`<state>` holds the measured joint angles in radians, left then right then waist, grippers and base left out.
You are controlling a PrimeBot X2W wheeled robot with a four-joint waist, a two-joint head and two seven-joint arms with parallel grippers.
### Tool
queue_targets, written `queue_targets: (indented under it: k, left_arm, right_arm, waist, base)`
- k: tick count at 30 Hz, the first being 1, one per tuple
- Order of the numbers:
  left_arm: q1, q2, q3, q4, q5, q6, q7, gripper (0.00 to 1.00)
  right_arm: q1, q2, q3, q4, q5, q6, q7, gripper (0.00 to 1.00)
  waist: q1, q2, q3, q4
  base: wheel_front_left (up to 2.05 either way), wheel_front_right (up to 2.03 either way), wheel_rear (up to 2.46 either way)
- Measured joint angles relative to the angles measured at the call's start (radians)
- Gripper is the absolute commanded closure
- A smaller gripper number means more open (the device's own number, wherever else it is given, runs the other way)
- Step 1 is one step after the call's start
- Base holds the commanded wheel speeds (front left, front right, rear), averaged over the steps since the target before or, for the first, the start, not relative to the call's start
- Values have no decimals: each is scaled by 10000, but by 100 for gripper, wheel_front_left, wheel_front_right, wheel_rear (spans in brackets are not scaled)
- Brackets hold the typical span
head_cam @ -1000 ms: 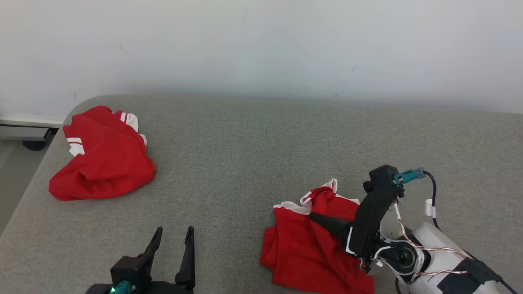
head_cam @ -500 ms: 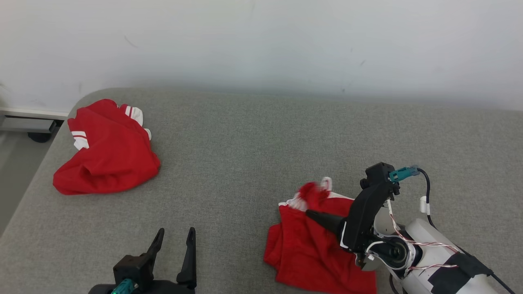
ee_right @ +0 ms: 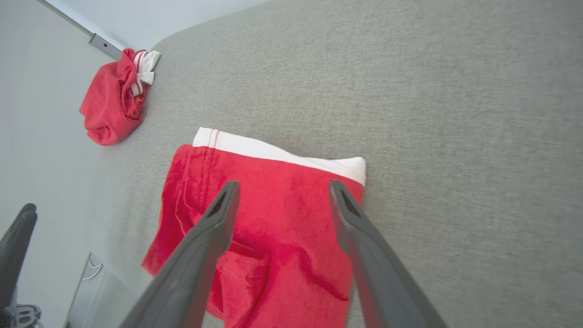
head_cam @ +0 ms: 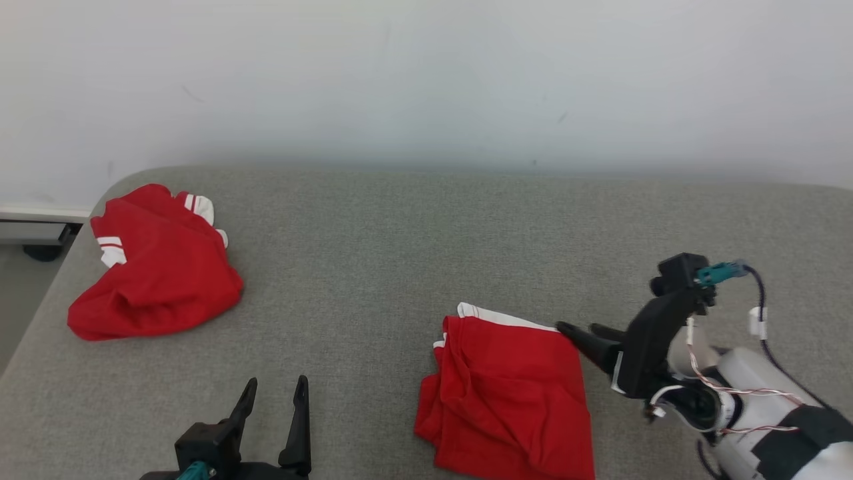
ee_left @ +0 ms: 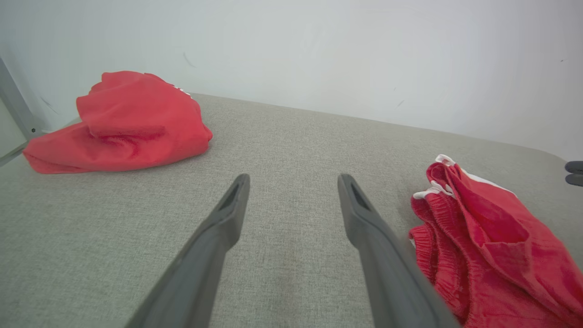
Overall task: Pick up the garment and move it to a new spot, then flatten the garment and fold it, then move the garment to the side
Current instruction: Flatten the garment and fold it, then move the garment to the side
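Observation:
The garment (head_cam: 510,393), red shorts with a white hem, lies folded on the grey padded surface at the lower right. It also appears in the left wrist view (ee_left: 483,237) and the right wrist view (ee_right: 268,228). My right gripper (head_cam: 580,328) is open just right of the garment's far right corner. Seen along its own fingers, the right gripper (ee_right: 283,187) hovers over the red cloth with nothing between the jaws. My left gripper (head_cam: 277,383) is open at the lower left, well apart from the garment, and its gap (ee_left: 294,178) holds nothing.
A second red garment (head_cam: 150,267) with white stripes lies bunched at the far left corner of the grey surface (head_cam: 400,253), close to its rounded left edge. A pale wall rises behind. Floor (head_cam: 20,293) shows beyond the left edge.
My right gripper has opened, let go of the garment and drawn back to the right. The raised upper part of the garment now lies flat. The head camera has shifted slightly.

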<state>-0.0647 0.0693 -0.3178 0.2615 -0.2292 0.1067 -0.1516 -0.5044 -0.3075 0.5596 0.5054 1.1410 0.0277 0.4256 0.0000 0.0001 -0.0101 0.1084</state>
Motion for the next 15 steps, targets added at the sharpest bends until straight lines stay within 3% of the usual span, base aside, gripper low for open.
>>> queue_targets:
  k: [6, 15]
  left_arm:
    - [12, 35, -77, -130, 98, 6, -4, 0]
    - [1, 174, -213, -249, 562, 75, -59, 0]
  right_arm:
    - [70, -984, 198, 138, -918, -12, -399, 0]
    - [496, -652, 303, 679, -823, -8, -612, 0]
  waist:
    - [0, 0, -61, -211]
    - [0, 0, -7, -156]
  base:
    - [0, 0, 0]
    - [0, 0, 0]
